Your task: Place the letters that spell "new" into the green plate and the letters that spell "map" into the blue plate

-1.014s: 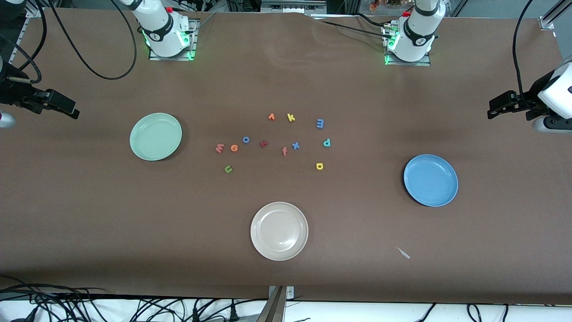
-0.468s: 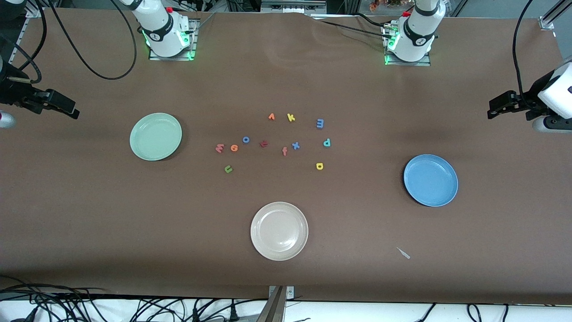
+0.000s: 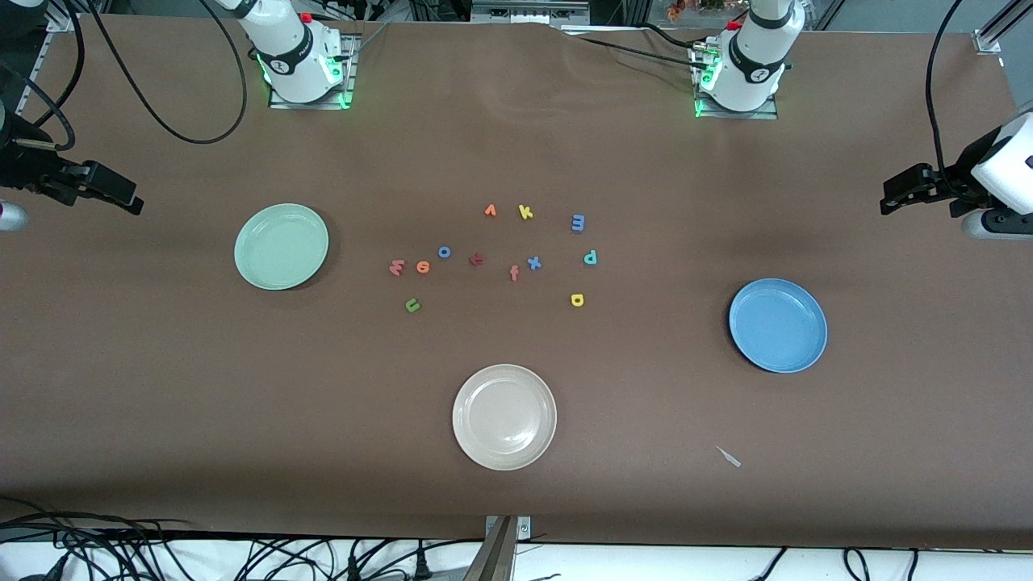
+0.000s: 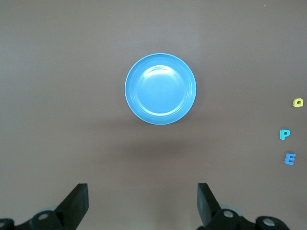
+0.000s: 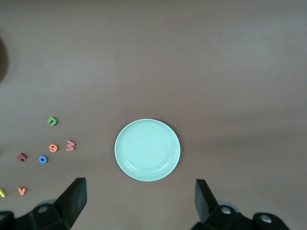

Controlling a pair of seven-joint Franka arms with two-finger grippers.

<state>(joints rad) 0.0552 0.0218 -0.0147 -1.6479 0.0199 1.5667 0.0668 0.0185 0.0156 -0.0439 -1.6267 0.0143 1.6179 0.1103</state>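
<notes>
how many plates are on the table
3. The green plate lies toward the right arm's end, the blue plate toward the left arm's end, and the beige plate between them, nearest the front camera. None holds a letter; none seems hidden.

beige-white plate (image 3: 504,416) nearest camera | yellow k (image 3: 525,212) | blue x (image 3: 533,262)

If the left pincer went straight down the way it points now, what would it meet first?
Probably bare table, beside the blue plate. The open left pincer has nothing between its fingers, though depth is hard to judge.
</notes>
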